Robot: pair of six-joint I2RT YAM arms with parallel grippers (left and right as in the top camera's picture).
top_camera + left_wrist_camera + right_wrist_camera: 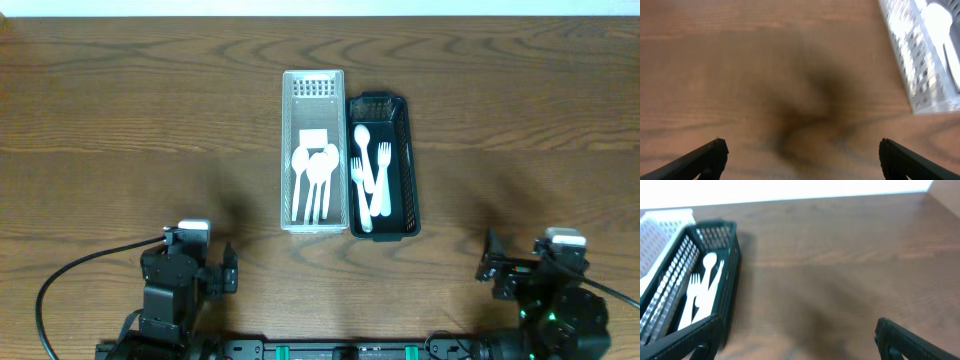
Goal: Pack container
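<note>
Left jaws: the left gripper is spread wide and empty over the bare table.
Right jaws: the right gripper is also apart, holding nothing.
White basket: ahead-right of the left jaws, holding spoons.
Black basket: ahead-left of the right jaws, touching the white basket, holding forks and one spoon.
Axis: both baskets run lengthwise away from the jaws, with cutlery heads far and handles near.
Why: cutlery probably fits only lengthwise.

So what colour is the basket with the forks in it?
It's black. The black basket shows best in the overhead view, right beside the white basket.
</note>
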